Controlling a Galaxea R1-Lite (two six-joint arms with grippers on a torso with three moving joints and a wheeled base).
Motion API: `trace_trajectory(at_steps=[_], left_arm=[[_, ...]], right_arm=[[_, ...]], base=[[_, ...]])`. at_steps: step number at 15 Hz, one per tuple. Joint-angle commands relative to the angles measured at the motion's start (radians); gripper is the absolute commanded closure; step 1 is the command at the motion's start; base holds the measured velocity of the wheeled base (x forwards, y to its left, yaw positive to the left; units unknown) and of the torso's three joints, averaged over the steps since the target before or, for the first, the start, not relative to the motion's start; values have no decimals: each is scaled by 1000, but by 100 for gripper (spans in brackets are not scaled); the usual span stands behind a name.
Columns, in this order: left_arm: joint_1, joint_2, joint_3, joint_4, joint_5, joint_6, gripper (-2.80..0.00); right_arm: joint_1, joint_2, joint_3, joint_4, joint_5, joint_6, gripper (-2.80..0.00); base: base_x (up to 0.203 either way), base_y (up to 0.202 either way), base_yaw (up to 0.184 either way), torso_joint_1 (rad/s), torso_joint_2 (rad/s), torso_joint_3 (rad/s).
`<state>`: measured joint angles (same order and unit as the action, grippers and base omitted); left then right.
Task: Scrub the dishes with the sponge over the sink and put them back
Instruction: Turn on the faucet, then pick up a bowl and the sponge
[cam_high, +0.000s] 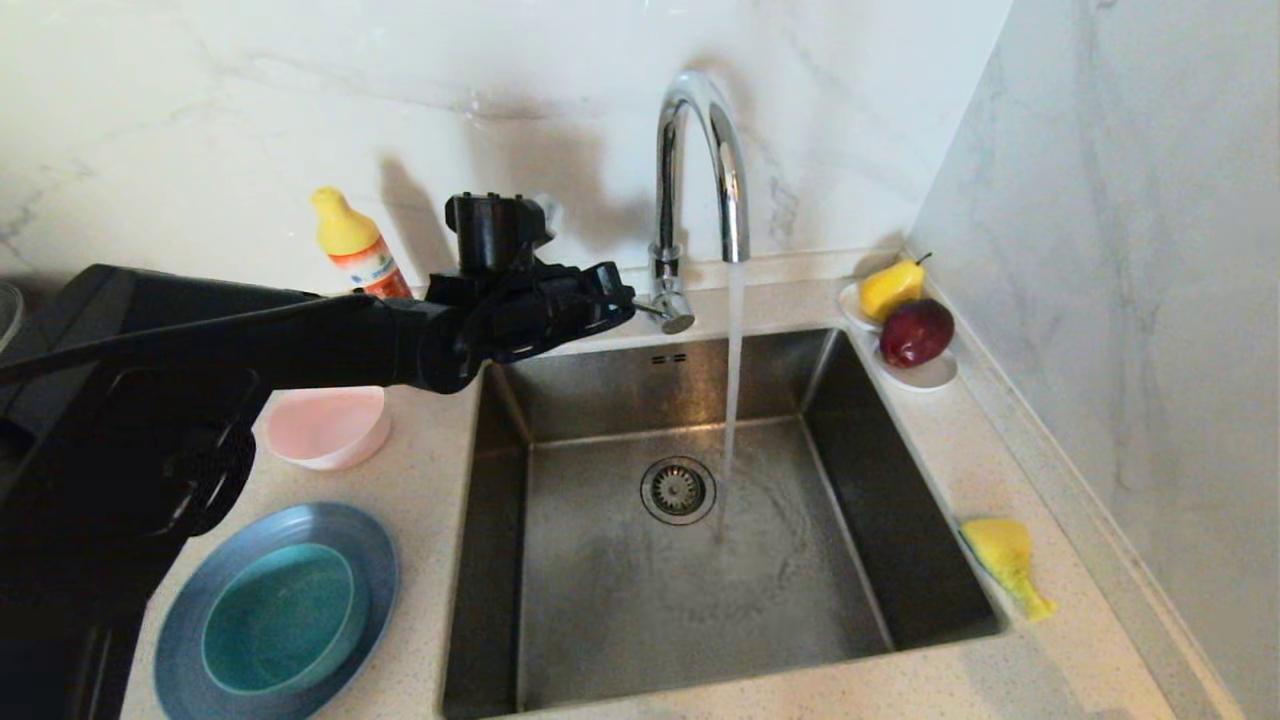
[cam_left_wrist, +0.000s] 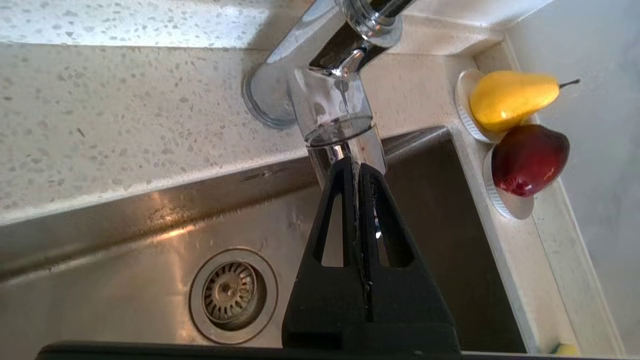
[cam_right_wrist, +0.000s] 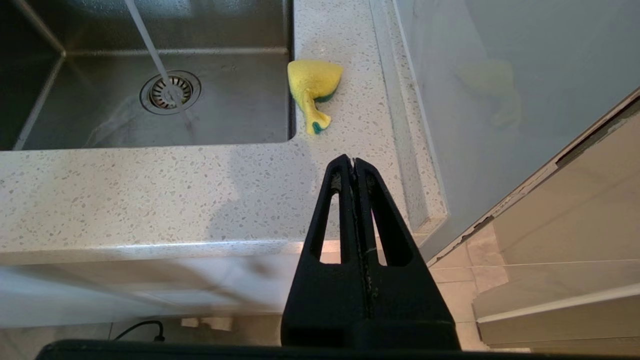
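Water runs from the chrome tap (cam_high: 700, 160) into the steel sink (cam_high: 600, 560). My left gripper (cam_high: 628, 300) is shut and empty, its tips right at the tap's lever (cam_high: 675, 315); the wrist view shows the same gripper (cam_left_wrist: 356, 167) against the lever (cam_left_wrist: 335, 120). Left of the sink, the teal bowl (cam_high: 278, 620) sits in the grey-blue plate (cam_high: 180, 640), and the pink bowl (cam_high: 330, 425) stands behind them. The yellow sponge (cam_high: 1005, 560) lies crumpled on the counter right of the sink. My right gripper (cam_right_wrist: 354, 162) is shut and empty, parked off the counter's front edge, short of the sponge (cam_right_wrist: 312, 85).
A yellow-capped detergent bottle (cam_high: 355, 250) stands at the back wall. A yellow pear (cam_high: 892, 288) and a dark red fruit (cam_high: 915, 333) rest on two small white dishes at the sink's back right corner. The side wall (cam_high: 1150, 300) bounds the counter on the right.
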<state>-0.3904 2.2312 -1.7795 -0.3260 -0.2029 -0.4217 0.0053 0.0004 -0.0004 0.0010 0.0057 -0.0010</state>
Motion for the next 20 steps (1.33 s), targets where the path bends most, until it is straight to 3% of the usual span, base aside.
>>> trace_trajectory(at_steps=[1,4,6,9,12,14,17,20], left_arm=[[-1,-18,9,-16,4,-4,0],[11,-90,16,-21,32,-3,0],[14,-189,45,-16,86,5,0],[14,-396,171,-22,224,123,0],[14,-642,298,-19,405,233,0],[14,-843,442,-23,480,302,0],[25,-1162,685,-20,528,350,0],[118,-1485,937,-10,547,384,0]], right_arm=[[1,0,0,-1,0,0,0],[1,0,0,0,0,0,0],[1,0,0,0,0,0,0],[1,0,-1,0,0,0,0],[1,0,0,0,0,-2,0],[1,0,0,0,0,0,0],[1,0,0,0,0,0,0],[1,0,-1,0,0,0,0]], base=[[0,0,0,0,0,0],[0,0,0,0,0,0],[0,0,0,0,0,0],[0,0,0,0,0,0],[0,0,0,0,0,0],[0,0,0,0,0,0],[0,0,0,0,0,0],[0,0,0,0,0,0]])
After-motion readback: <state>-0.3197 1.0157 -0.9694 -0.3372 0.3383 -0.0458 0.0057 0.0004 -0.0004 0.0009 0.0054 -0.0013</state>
